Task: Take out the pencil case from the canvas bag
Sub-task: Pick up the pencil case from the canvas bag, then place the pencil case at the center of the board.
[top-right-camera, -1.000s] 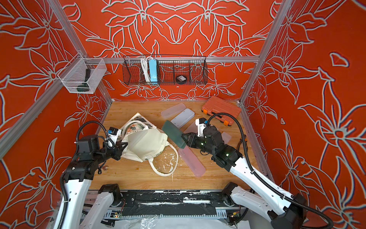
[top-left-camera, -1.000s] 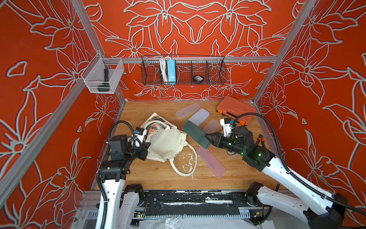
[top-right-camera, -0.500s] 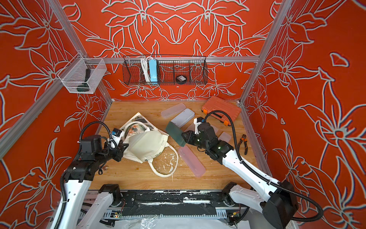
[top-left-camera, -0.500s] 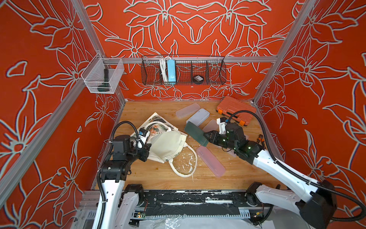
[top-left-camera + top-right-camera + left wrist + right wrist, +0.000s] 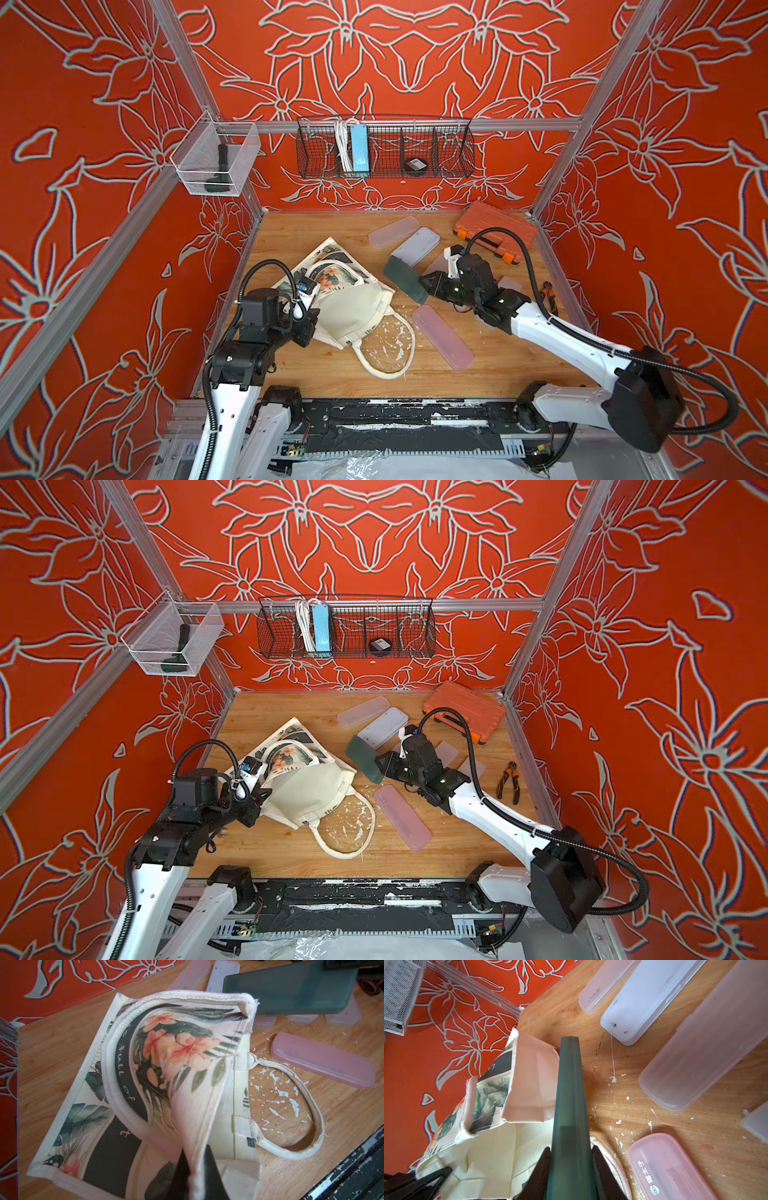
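Clamping the dark green pencil case by one end, the right gripper presses a black finger against each broad face, so the case juts out edge-on from the jaws. In both top views the pencil case is fully outside the canvas bag, tilted and just beside the bag's right corner; whether its lower end touches the table I cannot tell. The left gripper is pinched shut on a fold of the bag's cream cloth, its dark fingers on either side of the fabric, holding that edge lifted so the floral panel curves up beside one thick white handle. The bag lies left of centre on the wooden table, crumpled, its other handle lying in a flat loop on the near side among white flakes. A pink case lies flat just right of that loop, near the right arm. Farther back, two pale translucent cases lie side by side, and more pale cases sit partly under the right gripper. An orange toolbox rests in the far right corner, with pliers by the right wall. A black wire basket hangs on the far wall, and a clear mesh bin hangs at the far left corner.
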